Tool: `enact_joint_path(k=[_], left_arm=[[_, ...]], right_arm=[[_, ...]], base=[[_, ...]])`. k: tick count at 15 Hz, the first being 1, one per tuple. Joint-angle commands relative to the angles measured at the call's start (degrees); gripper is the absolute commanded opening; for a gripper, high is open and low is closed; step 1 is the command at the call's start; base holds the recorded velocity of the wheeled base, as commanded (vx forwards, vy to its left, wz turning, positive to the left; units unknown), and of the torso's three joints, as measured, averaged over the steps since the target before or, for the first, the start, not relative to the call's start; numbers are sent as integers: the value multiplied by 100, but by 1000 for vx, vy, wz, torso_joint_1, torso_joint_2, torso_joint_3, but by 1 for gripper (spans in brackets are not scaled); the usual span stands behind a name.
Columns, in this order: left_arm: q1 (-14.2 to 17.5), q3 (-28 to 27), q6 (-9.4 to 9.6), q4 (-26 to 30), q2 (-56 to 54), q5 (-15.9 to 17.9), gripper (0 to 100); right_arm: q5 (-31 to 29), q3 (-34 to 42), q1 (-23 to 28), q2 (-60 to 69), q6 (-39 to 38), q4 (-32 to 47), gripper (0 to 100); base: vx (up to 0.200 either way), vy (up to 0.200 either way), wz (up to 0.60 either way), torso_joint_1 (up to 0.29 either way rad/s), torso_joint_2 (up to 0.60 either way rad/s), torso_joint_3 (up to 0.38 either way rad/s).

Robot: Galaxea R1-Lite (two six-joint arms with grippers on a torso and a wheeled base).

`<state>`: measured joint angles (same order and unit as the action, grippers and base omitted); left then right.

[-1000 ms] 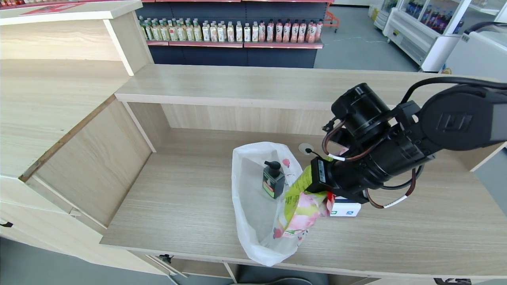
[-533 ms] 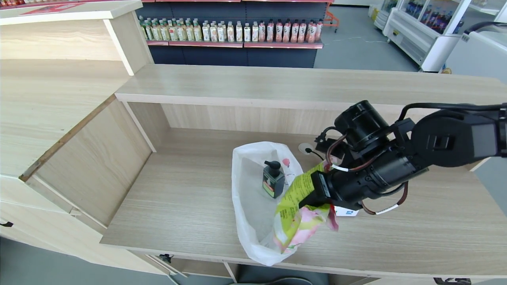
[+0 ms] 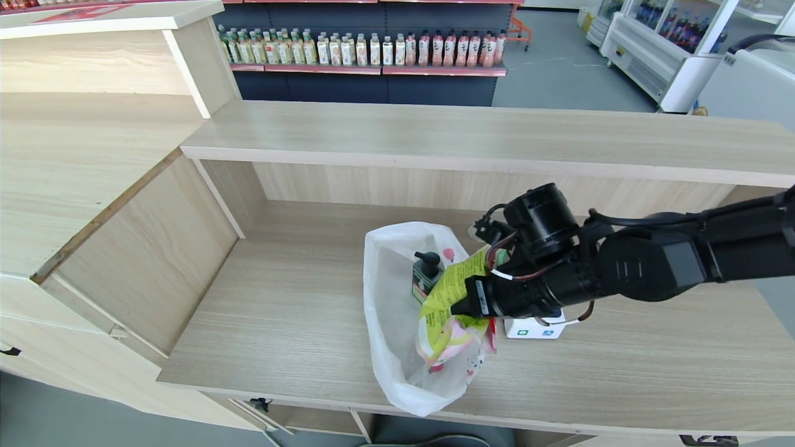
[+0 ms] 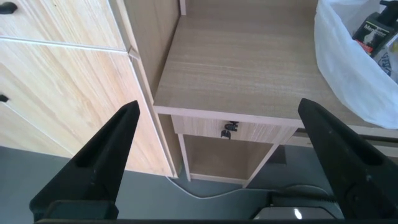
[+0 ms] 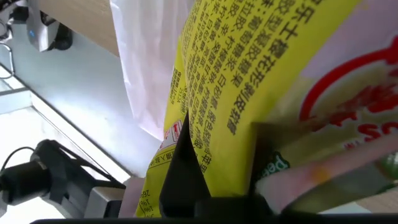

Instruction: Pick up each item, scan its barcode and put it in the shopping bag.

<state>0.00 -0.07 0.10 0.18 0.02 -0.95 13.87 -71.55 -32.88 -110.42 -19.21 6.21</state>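
The right arm lies low and level, right gripper (image 3: 464, 305) clamping a yellow snack packet (image 3: 442, 297) in the shopping bag (image 3: 386, 310) mouth. Away from the bag, the left gripper (image 4: 219, 107) gapes wide.

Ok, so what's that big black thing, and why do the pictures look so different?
The black thing is a robot's right arm. One picture comes from a camera on the robot's head, looking down at a wooden counter. The other two come from small cameras on its wrists, so they look from very close up. The right gripper is like a hand. It pinches a yellow snack bag and holds it at the mouth of a white shopping bag. A pump bottle stands inside the bag. A white box lies on the counter beside it. The left gripper is open and holds nothing.
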Motion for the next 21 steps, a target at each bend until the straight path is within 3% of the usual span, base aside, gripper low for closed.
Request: enact_joint_path(k=[1, 5, 8, 13, 14, 17, 21], left_arm=[[0, -1, -1, -1, -2, -2, 100], [0, -1, -1, -1, -2, -2, 100], [0, -1, -1, -1, -2, -2, 100], [0, -1, -1, -1, -2, -2, 100], [0, -1, -1, -1, -2, -2, 100], [0, 7, -1, -1, -2, -2, 100], [0, -1, -1, -1, -2, -2, 100]], right_arm=[[-7, 18, -122, -340, -12, -93, 0], [-78, 27, -193, -718, 14, -998, 0], [-781, -17, -333, -981, 67, -1165, 0], [-798, -17, -368, -999, 102, -1192, 0], [-790, -26, -368, -981, 93, -1209, 100], [-702, 106, -368, -832, 49, -1833, 100], [-148, 405, -272, -85, 23, -2106, 100]], base=[[0, 0, 0, 0, 0, 0], [0, 0, 0, 0, 0, 0], [0, 0, 0, 0, 0, 0], [0, 0, 0, 0, 0, 0], [0, 0, 0, 0, 0, 0], [0, 0, 0, 0, 0, 0], [0, 0, 0, 0, 0, 0]])
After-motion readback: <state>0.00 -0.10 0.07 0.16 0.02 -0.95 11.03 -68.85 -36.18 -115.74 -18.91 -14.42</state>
